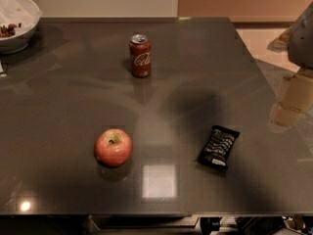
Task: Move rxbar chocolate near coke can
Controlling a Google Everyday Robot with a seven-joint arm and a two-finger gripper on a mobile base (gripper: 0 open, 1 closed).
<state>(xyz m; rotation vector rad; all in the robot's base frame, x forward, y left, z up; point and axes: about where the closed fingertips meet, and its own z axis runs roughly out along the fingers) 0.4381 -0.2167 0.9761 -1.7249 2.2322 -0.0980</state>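
The rxbar chocolate point(218, 147), a flat black wrapper with white lettering, lies on the dark grey table point(195, 58) at the front right. The coke can point(140, 56), red with white script and a silver top, stands upright at the back middle, well apart from the bar. My gripper point(289, 104) shows as a pale shape at the right edge, above the table and to the right of and a little behind the bar, touching nothing. The grey arm point(302, 35) is above it.
A red-yellow apple point(113, 147) sits at the front left, between the bar's side and the table's left half. A white bowl point(15, 21) stands at the back left corner. The table's right edge runs just past the gripper.
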